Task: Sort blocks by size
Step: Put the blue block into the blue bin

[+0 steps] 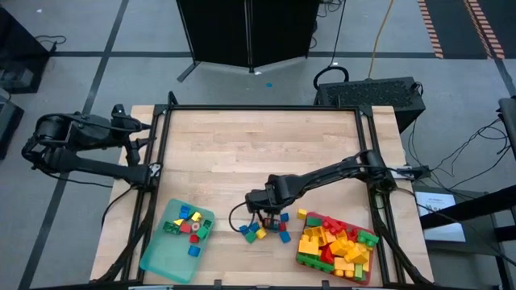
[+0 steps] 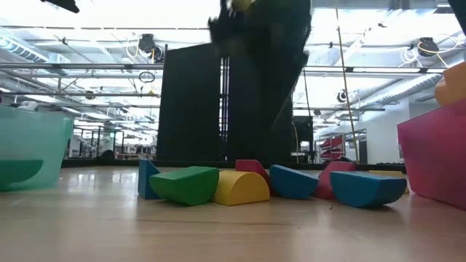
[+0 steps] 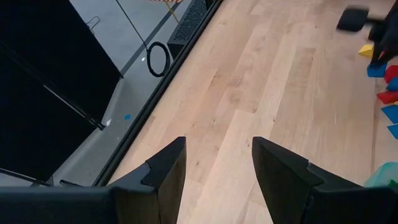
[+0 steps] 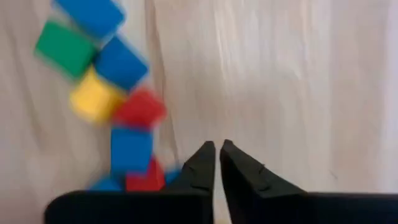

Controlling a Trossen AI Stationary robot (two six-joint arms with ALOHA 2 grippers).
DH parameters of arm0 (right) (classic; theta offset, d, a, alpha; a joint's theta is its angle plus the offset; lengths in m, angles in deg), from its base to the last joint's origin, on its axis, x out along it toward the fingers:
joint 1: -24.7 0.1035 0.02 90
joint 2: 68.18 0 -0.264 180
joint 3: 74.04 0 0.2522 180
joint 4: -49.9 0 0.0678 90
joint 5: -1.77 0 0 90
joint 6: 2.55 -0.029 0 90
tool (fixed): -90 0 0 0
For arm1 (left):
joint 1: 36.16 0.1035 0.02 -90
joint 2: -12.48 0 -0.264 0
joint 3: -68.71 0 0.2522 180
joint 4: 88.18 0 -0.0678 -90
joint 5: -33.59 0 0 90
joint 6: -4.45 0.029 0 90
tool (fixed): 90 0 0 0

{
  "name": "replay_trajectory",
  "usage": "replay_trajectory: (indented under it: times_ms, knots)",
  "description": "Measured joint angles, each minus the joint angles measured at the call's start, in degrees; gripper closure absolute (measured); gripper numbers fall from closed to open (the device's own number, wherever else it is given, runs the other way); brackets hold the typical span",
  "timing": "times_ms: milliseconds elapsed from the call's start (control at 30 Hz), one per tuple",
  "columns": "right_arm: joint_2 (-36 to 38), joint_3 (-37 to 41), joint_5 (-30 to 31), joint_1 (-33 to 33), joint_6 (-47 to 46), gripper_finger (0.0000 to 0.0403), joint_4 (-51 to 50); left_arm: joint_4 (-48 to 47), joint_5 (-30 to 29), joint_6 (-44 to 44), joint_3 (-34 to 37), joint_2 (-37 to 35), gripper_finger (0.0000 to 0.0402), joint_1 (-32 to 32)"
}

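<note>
A cluster of small loose blocks (image 1: 262, 232) in blue, green, yellow and red lies on the wooden table near its front edge. It also shows in the low view (image 2: 240, 185) and the right wrist view (image 4: 118, 68). My right gripper (image 4: 216, 149) hovers over the table beside this cluster, pointing down, shut and empty. It also shows in the high view (image 1: 270, 216). Several small blocks (image 1: 189, 224) lie in the teal tray (image 1: 161, 259). Larger red, yellow and green blocks (image 1: 334, 248) fill the red tray (image 1: 369, 240). My left gripper (image 3: 217, 155) is open and empty over the table's far left corner.
A black metal frame (image 1: 258, 108) runs around the table. The bare wooden tabletop (image 1: 258, 153) stretches from the blocks to the far edge. The teal tray sits at the front left and the red tray at the front right.
</note>
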Motion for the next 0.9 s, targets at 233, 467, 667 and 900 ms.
replay_trajectory:
  times_ms: [233,467,667,900]
  knots:
    - [0.3,-7.3,-3.1,2.2,4.4,0.0271,-20.6,-0.2,0.0,0.0,0.0,0.0,0.0214,0.0]
    - [0.6,-2.7,-1.5,4.7,4.6,0.0127,-15.2,-0.2,0.0,0.3,0.0,0.0,0.0214,0.0]
    - [0.6,3.8,-1.5,5.4,4.0,0.0102,-8.3,-0.2,0.0,1.4,0.0,0.0,0.0214,0.0]
    - [0.7,9.7,-3.4,5.4,4.1,0.0126,0.1,-0.2,0.0,1.5,0.0,0.0,0.0214,0.0]
